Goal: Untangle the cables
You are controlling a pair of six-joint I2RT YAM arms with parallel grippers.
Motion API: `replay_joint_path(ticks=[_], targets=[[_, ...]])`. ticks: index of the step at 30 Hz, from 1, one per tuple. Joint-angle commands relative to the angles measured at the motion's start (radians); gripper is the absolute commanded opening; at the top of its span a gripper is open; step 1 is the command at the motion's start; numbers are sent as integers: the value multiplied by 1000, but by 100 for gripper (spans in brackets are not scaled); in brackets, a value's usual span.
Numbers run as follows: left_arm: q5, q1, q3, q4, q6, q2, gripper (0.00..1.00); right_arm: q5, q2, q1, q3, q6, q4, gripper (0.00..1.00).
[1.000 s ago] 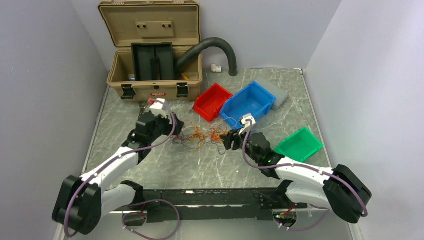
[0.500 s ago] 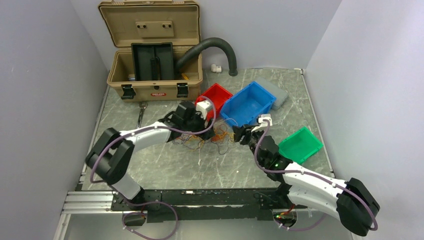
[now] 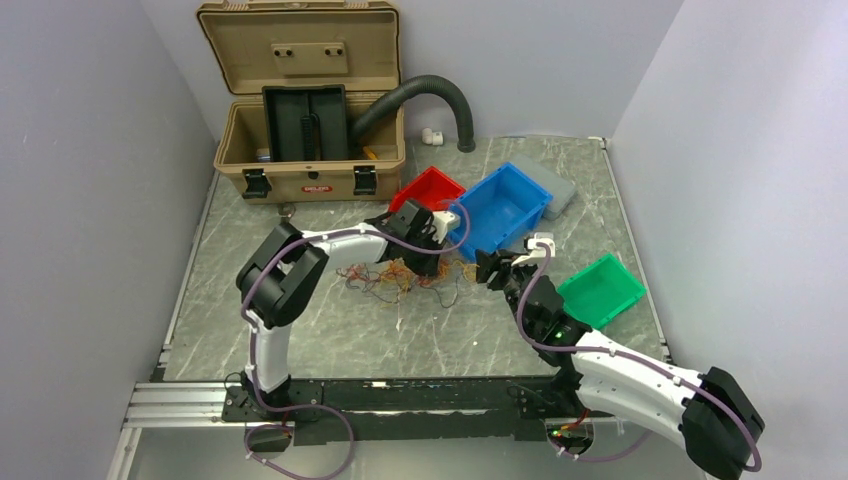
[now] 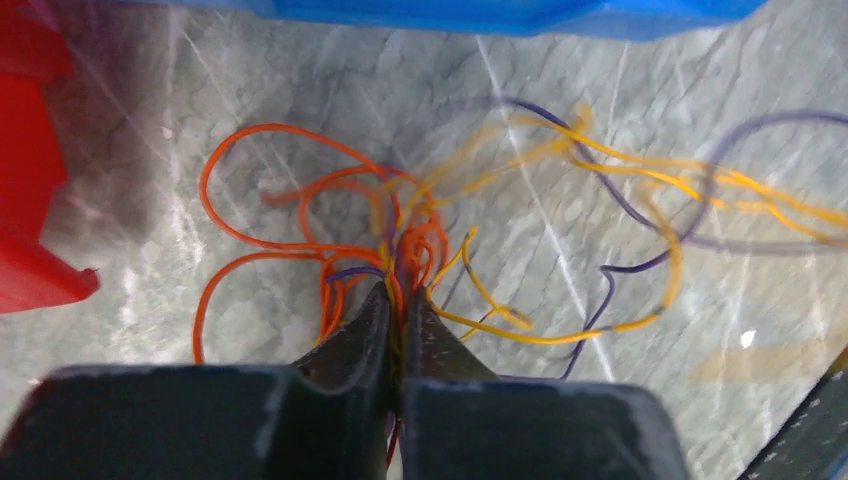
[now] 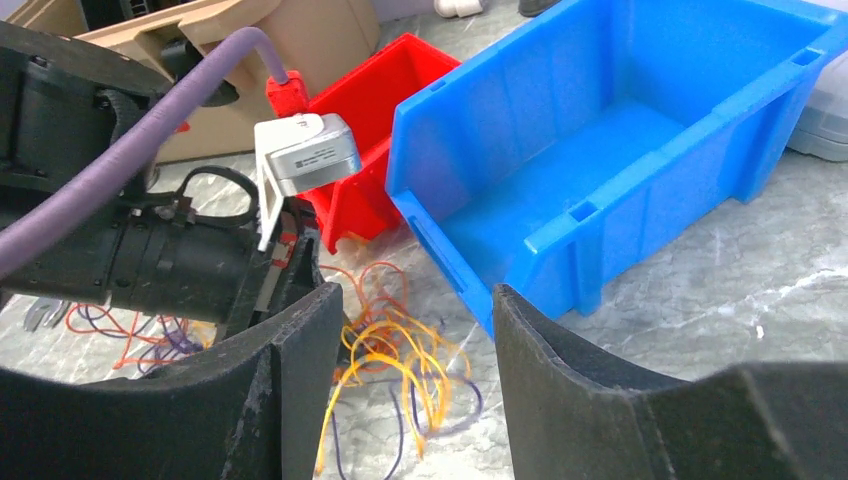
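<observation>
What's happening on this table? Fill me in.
Two robot arms are working on the cables, a loose tangle of thin orange and yellow wires lying near the blue bin and the red bin. The left gripper has its jaws shut on a bunch of strands. The right gripper hangs close by, jaws open, holding nothing.

From where I stand, the left arm (image 3: 345,241) is folded sharply at the elbow, forearm reaching out to the right. The left gripper (image 4: 398,300) points down, jaws pinched together on the cables (image 4: 410,240). The right arm (image 3: 620,368) stretches forward and leftward, and the right gripper (image 5: 412,330) has its jaws apart, holding nothing.
</observation>
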Motion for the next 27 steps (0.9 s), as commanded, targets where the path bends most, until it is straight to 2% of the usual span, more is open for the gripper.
replay_joint_path(ticks=[1,5,7,11,15,17,23,27], targets=[[4,0,2,-62,13,-44,0,50,2,3,2,17,3,59],[-2,35,-154,60,-10,-220,0,139,41,0,39,76,-67,55],[31,87,-240,120,-33,-308,0,199,67,-1,85,143,-171,51],[95,135,-332,90,-60,-432,0,212,74,-6,206,223,-384,47],[139,132,-444,108,-121,-538,0,71,40,-7,276,190,-451,46],[162,132,-491,136,-153,-589,0,-19,33,-10,281,169,-443,52],[242,138,-535,237,-204,-702,0,-585,89,-11,234,71,-260,64],[378,147,-542,385,-264,-701,0,-747,140,-11,191,124,-131,65]])
